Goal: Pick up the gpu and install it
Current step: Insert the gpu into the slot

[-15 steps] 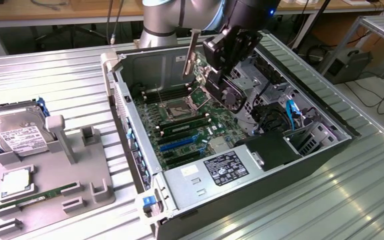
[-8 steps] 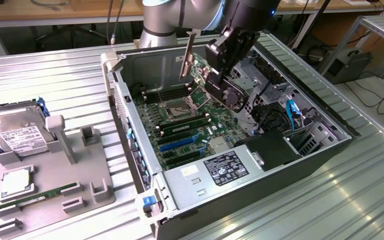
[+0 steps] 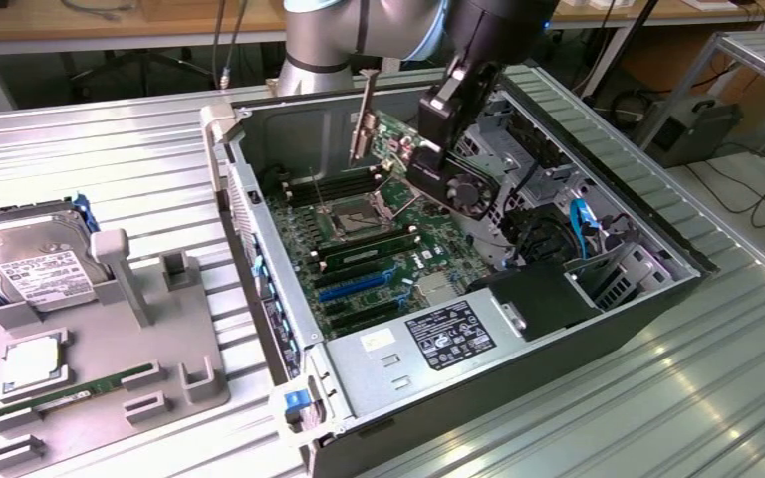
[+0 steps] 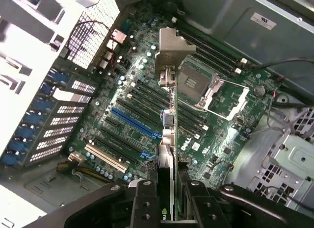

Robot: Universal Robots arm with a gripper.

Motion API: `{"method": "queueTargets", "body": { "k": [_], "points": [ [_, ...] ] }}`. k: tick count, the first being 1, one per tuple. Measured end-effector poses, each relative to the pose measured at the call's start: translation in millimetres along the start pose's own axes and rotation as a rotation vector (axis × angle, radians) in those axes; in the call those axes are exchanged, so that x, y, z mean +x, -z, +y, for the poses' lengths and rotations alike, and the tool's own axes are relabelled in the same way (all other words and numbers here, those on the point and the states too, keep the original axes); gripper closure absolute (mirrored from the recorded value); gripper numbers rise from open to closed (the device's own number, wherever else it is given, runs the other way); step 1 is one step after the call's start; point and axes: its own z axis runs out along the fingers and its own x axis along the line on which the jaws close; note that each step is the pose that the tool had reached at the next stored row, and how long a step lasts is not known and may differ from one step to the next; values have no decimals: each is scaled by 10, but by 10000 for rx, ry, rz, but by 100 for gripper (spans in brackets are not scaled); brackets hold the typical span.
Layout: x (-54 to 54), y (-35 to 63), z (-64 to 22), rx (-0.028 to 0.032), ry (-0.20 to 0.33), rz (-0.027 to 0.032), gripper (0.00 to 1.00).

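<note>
The gpu [image 3: 460, 185], a black card with a fan cooler, hangs inside the open computer case [image 3: 622, 329], above the green motherboard [image 3: 356, 249]. Its silver bracket [image 3: 362, 119] points toward the case's rear wall. My gripper [image 3: 444, 119] is shut on the card's upper edge. In the wrist view the gpu [image 4: 167, 139] appears edge-on between my fingers [image 4: 145, 201], and the bracket [image 4: 172, 47] is at its far end. The card hovers over the memory slots and CPU socket [image 4: 208, 88], apart from the board. The blue expansion slot [image 4: 132, 121] lies off to one side of the card.
A grey fixture [image 3: 117, 344] on the exterior view's left carries a silver hard drive [image 3: 40, 269], a CPU chip [image 3: 31, 363] and a green memory stick [image 3: 71, 391]. Inside the case, the power supply [image 3: 452, 334] and drive cage [image 3: 529, 149] hem in the motherboard.
</note>
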Motion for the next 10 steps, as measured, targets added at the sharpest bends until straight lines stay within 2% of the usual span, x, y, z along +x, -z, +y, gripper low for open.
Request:
{"method": "queueTargets", "body": {
  "k": [10],
  "points": [
    [-1,-24,-2,27,2105,106,74]
  ]
}}
